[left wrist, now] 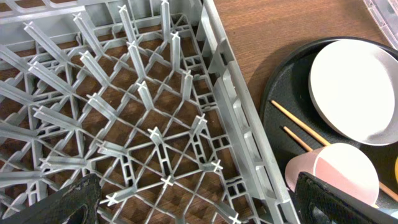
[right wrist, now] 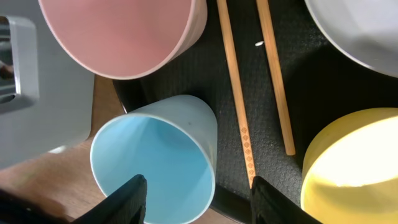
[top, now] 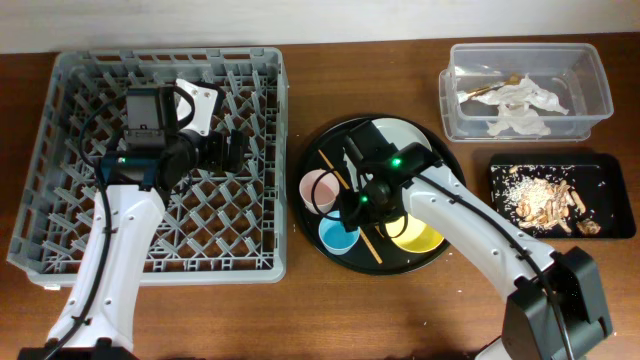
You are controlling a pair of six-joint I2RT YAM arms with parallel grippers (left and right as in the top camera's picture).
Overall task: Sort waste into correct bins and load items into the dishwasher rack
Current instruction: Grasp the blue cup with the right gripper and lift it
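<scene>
The grey dishwasher rack (top: pixel 70 200) holds no items; my open, empty left gripper (left wrist: pixel 199 202) hovers over its right side (left wrist: pixel 155 124). On the round black tray (top: pixel 340 135) sit the pink cup (top: pixel 318 188), light-blue cup (top: pixel 338 236), yellow bowl (top: pixel 420 236), pale plate (top: pixel 412 133) and two chopsticks (top: pixel 330 165). My right gripper (right wrist: pixel 198 199) is closing, one finger inside the light-blue cup (right wrist: pixel 155 162) and one outside it beside a chopstick (right wrist: pixel 239 106). The pink cup (right wrist: pixel 118 31) and yellow bowl (right wrist: pixel 354 168) flank it.
A clear tub (top: pixel 528 88) at the back right holds white tissues and a golden wrapper strip. A flat black tray (top: pixel 560 195) at the right holds beige food scraps. The pink cup (left wrist: pixel 339 171) and light-blue cup lie close to the rack's right wall.
</scene>
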